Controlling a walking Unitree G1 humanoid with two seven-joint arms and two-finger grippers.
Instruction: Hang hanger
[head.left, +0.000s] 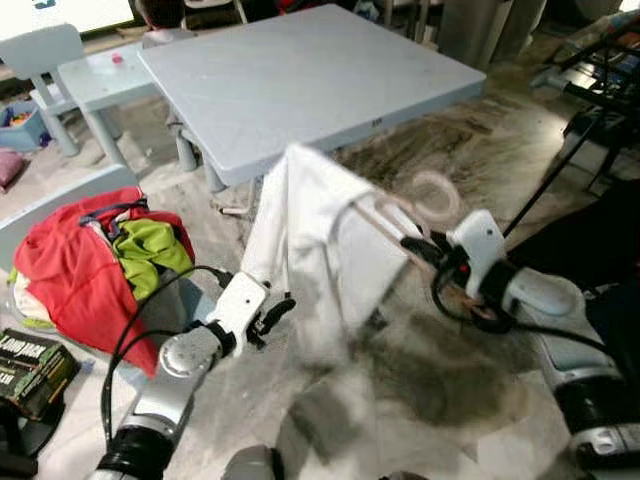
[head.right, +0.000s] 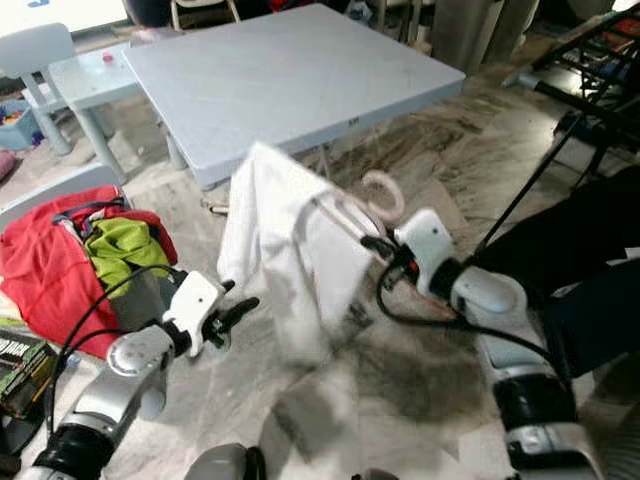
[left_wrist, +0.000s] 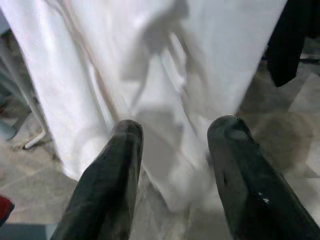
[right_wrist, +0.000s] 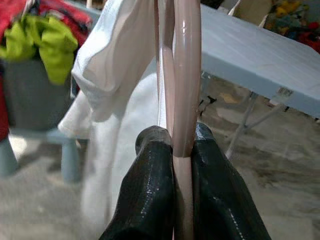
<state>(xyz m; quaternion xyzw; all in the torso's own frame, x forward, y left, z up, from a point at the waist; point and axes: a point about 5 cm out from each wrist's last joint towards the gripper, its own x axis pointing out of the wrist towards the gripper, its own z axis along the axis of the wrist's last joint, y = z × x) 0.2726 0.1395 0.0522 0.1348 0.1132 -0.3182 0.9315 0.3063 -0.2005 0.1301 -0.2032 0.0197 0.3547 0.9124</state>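
Note:
A pale pink hanger (head.left: 420, 205) carries a white garment (head.left: 320, 240) that hangs in the air in front of the grey table. My right gripper (right_wrist: 175, 150) is shut on the hanger's bar, with the hook (head.right: 383, 195) curling up beside its wrist. My left gripper (head.left: 272, 315) stands open low at the left, just short of the garment's lower edge; in the left wrist view the white cloth (left_wrist: 165, 75) hangs right beyond its two black fingers (left_wrist: 122, 165).
A grey folding table (head.left: 300, 80) stands behind the garment. A basket with red and green clothes (head.left: 100, 255) sits at the left. A small blue table and chair (head.left: 90, 80) are further back. A dark rack frame (head.left: 590, 90) and black cloth (head.left: 590, 240) are at the right.

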